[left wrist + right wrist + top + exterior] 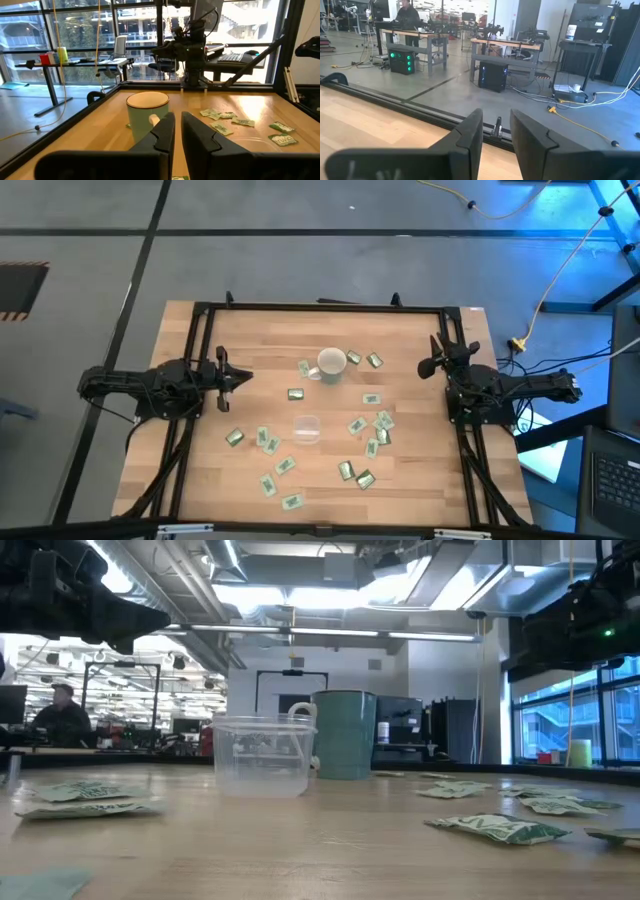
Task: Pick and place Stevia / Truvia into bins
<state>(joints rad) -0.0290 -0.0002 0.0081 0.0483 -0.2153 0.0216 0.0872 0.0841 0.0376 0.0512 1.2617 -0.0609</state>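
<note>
Several green-and-white Stevia / Truvia sachets (357,426) lie flat and scattered over the wooden table; they also show in the low view (497,828) and the left wrist view (283,127). The bin, a clear plastic cup (306,429) (263,755), stands upright in the middle of the table. My left gripper (245,377) (178,116) hovers at the table's left side, pointing level toward the middle, open by a narrow gap with nothing in it. My right gripper (430,365) (496,117) hovers at the right side, open and empty, facing past the table's far edge.
A mug with a handle (331,365) (147,115) stands just beyond the cup. A black frame rail (320,308) runs around the table's edge. A cable (520,345) lies on the floor at the right. A person (62,710) sits in the room behind.
</note>
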